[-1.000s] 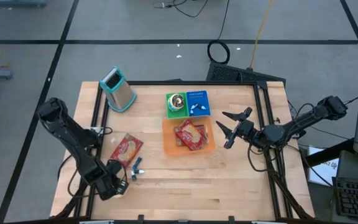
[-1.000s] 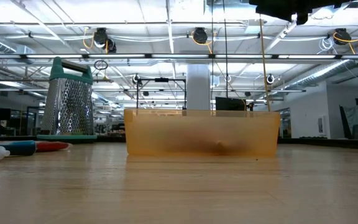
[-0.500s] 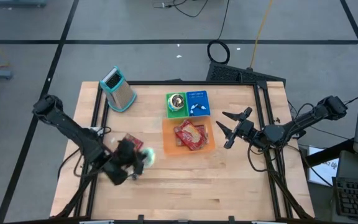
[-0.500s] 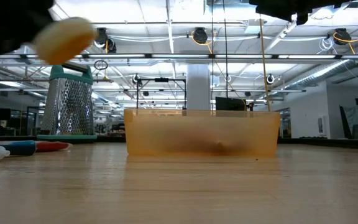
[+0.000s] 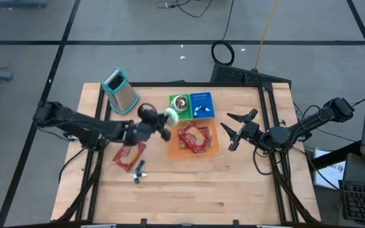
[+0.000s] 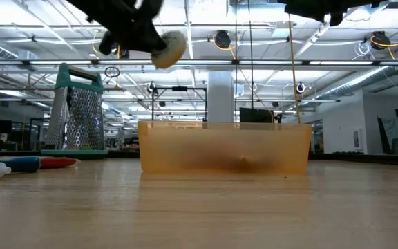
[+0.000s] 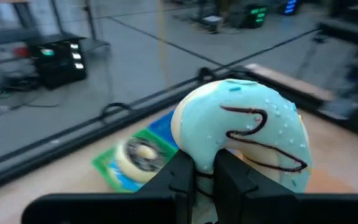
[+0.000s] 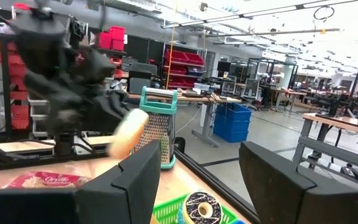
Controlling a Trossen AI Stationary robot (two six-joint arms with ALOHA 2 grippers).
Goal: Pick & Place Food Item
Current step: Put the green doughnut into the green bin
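Note:
A donut with mint-green icing and a dark squiggle (image 7: 247, 134) hangs in the air by the left rim of the orange bin (image 5: 170, 140), with my left gripper (image 7: 209, 175) shut on it. From above, the donut (image 5: 169, 116) shows just ahead of the gripper (image 5: 162, 122); in the low view it (image 6: 169, 48) is well above the bin (image 6: 223, 149). My right gripper (image 5: 233, 130) waits open in the air to the right of the bin, holding nothing. My left gripper pinches the donut's rim (image 7: 211, 157) between its two fingers, which stand close together. The fingers come nearly level from the table's left. The donut is lifted clear of the table and tilted, its iced face turned back toward the wrist camera.
The orange bin holds red snack packets (image 5: 194, 137). Another red packet (image 5: 128, 155) and a small blue-white object (image 5: 138, 171) lie on the table at left. A green tray with a donut (image 5: 180, 104), a blue tray (image 5: 201, 104) and a grater (image 5: 120, 90) stand farther back.
My left gripper has risen from the table's near left corner and swung toward the far right, up to the orange bin, carrying the donut clear of the table. It has tipped from pointing down to nearly level and rolled about.

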